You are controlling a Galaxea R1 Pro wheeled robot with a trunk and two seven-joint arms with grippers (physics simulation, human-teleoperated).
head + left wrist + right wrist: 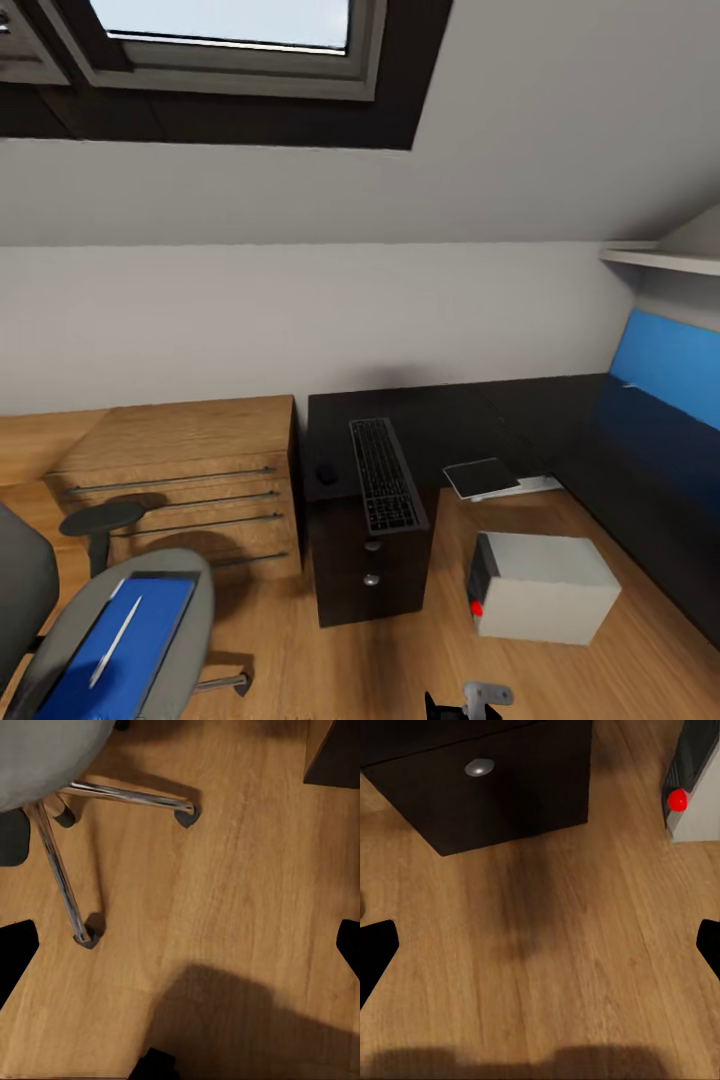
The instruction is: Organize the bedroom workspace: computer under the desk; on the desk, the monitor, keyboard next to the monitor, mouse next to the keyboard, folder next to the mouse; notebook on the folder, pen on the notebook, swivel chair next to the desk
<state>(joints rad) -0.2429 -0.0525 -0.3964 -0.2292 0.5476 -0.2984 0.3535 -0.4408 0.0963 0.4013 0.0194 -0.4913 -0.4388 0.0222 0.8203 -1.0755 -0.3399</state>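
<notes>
A long black keyboard (385,476) lies on the dark desk (470,415), over its drawer unit (370,575), with a small dark mouse (326,473) beside it. A white monitor with a dark screen rests further right. The white computer (545,585) with a red button (679,799) stands on the floor beside the drawers. The grey swivel chair (190,590) carries a blue folder (125,650) with a white pen (115,640) on it. My left gripper (180,945) hangs open over the floor near the chair's chrome legs (60,870). My right gripper (540,952) is open above the floor, before the drawer unit (495,787).
A wooden dresser (190,480) stands left of the desk against the wall. A blue panel (665,370) leans at the right, over the desk's side wing. A white shelf (660,260) sits above it. Wooden floor (420,660) lies between chair and computer.
</notes>
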